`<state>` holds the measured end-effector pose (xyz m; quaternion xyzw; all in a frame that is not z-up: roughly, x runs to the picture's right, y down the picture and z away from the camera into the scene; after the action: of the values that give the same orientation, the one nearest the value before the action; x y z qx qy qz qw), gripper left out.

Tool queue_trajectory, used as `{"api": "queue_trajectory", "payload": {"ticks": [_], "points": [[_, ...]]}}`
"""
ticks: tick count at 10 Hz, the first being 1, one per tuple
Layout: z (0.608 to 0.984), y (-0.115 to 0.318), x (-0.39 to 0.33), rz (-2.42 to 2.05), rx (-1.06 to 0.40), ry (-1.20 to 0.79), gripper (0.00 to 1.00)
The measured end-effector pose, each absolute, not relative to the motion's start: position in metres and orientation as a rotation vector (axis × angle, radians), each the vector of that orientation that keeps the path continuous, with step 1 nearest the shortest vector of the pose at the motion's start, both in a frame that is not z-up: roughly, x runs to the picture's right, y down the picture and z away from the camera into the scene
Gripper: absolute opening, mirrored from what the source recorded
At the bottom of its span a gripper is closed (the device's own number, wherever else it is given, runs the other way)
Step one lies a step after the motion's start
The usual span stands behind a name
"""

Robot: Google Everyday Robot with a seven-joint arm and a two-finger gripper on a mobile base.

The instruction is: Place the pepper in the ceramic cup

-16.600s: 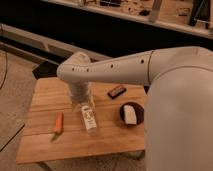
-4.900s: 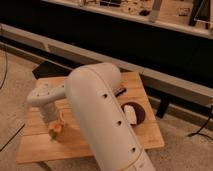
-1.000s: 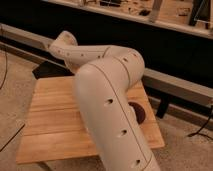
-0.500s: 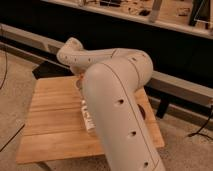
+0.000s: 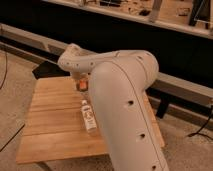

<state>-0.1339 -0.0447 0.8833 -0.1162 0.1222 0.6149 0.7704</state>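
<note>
My gripper (image 5: 81, 85) hangs below the white wrist over the back middle of the wooden table (image 5: 50, 125). It is shut on the small orange pepper (image 5: 80, 86), which it holds above the tabletop. Only a short orange piece of the pepper shows between the fingers. The ceramic cup is hidden behind my big white arm (image 5: 125, 110), which covers the right half of the table.
A clear bottle with a white label (image 5: 89, 116) lies on the table just in front of the gripper. A dark flat object (image 5: 47, 70) sits on the floor behind the table's left corner. A dark counter front runs along the back.
Over the last second the arm has swung lower and a little to the right with the pepper. The bottle, partly hidden a second ago, now shows more fully.
</note>
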Motion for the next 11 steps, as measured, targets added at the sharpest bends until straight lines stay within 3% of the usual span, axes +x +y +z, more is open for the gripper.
{"api": "queue_trajectory", "payload": {"ticks": [4,5,11], "points": [[0.873,-0.042,-0.125,1.325,-0.248,0.26,0.7],[0.872,-0.043,-0.124,1.323,-0.244,0.258,0.76],[0.866,-0.063,-0.129,1.311,-0.209,0.229,0.8]]}}
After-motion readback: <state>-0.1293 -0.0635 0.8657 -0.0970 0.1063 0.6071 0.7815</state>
